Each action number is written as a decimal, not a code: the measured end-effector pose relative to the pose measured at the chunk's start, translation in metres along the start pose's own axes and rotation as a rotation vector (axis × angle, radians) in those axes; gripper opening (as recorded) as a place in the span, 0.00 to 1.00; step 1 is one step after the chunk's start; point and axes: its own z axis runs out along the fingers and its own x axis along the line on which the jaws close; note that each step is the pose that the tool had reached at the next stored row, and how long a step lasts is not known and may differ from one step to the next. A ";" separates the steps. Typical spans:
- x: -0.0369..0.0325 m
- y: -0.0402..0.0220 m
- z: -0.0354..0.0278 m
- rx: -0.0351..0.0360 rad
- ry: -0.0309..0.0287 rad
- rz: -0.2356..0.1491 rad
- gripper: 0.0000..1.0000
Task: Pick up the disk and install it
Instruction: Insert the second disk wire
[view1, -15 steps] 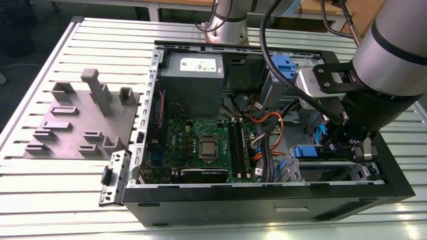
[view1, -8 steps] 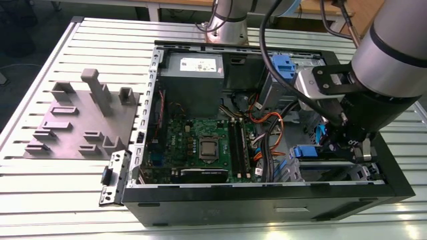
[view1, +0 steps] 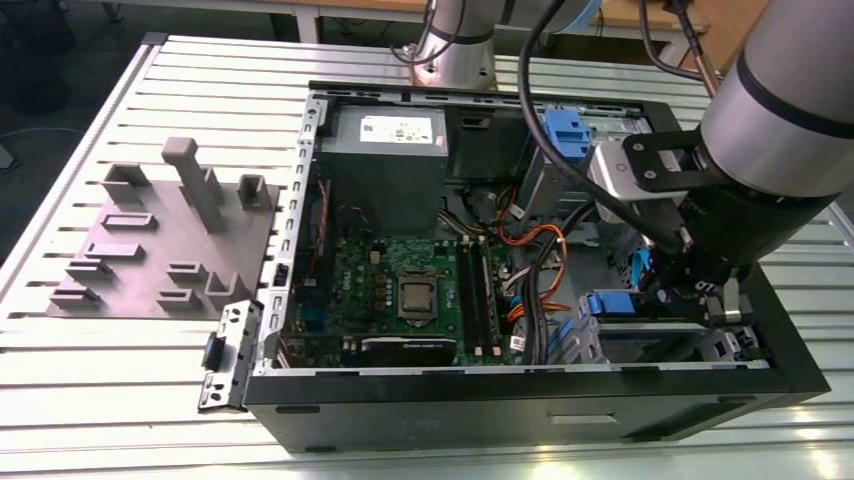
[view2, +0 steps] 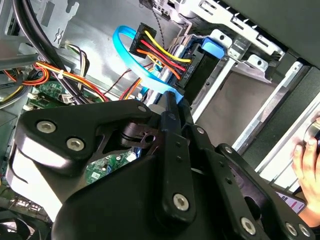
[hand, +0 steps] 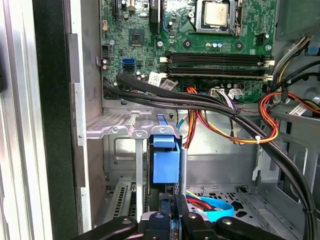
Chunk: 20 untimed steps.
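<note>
In the exterior view we saw the gripper (view1: 694, 285) low inside the case (view1: 534, 395), near its wall. In the second wrist view the fingers (view2: 170, 112) sat closed on the disk (view2: 200, 60); cables (view2: 160, 52) crowded it and could snag. In the first wrist view the bay (hand: 120, 130) left little room.

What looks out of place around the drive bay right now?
A person's hand is at the open case's frame in the second wrist view, close to where the gripper is working at the disk. The cables run loose, but nothing looks damaged or askew.
</note>
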 end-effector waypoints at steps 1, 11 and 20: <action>0.0000 0.0000 0.0003 0.0000 0.0001 0.000 0.16; -0.0002 -0.0005 -0.0031 0.0000 -0.0032 0.001 0.16; 0.0014 -0.0006 -0.0037 -0.0002 -0.0347 0.006 0.16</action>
